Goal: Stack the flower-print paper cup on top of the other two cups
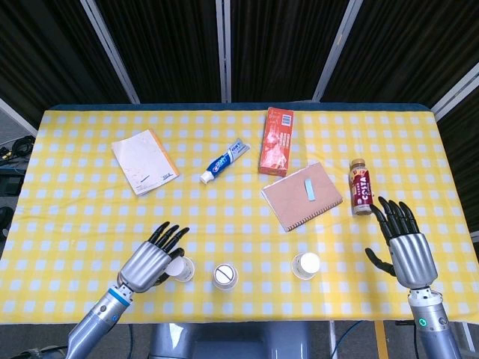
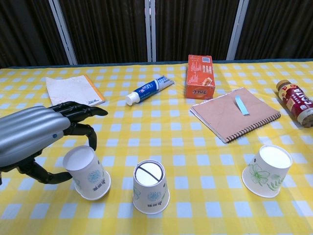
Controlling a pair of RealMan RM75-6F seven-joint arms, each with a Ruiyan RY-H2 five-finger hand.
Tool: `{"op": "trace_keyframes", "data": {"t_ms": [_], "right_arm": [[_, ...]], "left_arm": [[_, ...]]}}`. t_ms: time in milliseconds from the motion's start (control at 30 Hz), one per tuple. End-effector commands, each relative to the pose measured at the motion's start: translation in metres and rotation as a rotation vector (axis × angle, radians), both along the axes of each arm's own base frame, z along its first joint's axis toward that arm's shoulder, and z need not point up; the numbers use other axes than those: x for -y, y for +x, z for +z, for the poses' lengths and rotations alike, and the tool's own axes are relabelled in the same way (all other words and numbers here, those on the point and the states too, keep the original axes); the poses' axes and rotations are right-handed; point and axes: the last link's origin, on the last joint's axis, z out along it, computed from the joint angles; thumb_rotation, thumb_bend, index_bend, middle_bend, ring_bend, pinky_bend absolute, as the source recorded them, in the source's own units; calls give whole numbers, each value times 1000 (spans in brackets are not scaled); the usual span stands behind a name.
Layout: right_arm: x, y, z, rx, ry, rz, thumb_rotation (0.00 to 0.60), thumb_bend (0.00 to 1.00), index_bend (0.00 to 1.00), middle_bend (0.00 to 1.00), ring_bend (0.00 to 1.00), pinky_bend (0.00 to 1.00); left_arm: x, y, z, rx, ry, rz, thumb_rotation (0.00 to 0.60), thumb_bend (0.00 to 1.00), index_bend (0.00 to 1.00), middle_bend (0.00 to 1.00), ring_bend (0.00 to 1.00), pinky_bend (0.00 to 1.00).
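Left hand (image 2: 36, 134) is gripping a blue-print cup (image 2: 89, 172), carrying it toward the marked cup (image 2: 150, 186) at its 3 o'clock, probably to stack it. Flower-print cup (image 2: 266, 171) is sitting untouched further toward 3 o'clock. Right hand (image 1: 404, 243) is hovering empty, fingers spread.

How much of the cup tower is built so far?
None yet: all cups sit apart. The left hand holds a blue-print cup beside the middle cup. The flower-print cup waits untouched, with the right hand open nearby. All the stacking is left.
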Motion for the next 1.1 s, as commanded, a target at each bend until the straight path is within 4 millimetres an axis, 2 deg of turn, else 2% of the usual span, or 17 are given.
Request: {"op": "trace_keyframes", "data": {"t_ms": [33, 467, 600, 667, 833, 1000, 1100], "right_arm": [[0, 0, 1, 4, -8, -2, 600, 134, 87, 0, 0, 0], [2, -2, 5, 19, -17, -19, 600, 133, 87, 0, 0, 0], [2, -4, 7, 26, -19, -28, 600, 133, 87, 0, 0, 0], [2, -4, 8, 28, -19, -31, 600, 134, 87, 0, 0, 0], [2, -4, 7, 23, -15, -33, 600, 134, 87, 0, 0, 0], [2, -4, 7, 24, -12, -37, 600, 134, 87, 0, 0, 0], [2, -4, 6, 24, -7, -41, 600, 134, 87, 0, 0, 0]], "left_arm": [[-2, 9, -9, 14, -9, -6, 600, 307, 443, 0, 0, 0], [1, 28, -31, 39, -75, -29, 600, 305, 426, 0, 0, 0], [2, 29, -35, 25, -94, -26, 600, 280, 312, 0, 0, 0], [3, 29, -35, 20, -95, -26, 600, 254, 218, 0, 0, 0], [5, 27, -30, 25, -90, -24, 600, 219, 89, 0, 0, 0], [3, 15, -14, 42, -43, -2, 600, 216, 57, 0, 0, 0], [1, 1, 2, 49, 11, 25, 600, 216, 41, 0, 0, 0]]}}
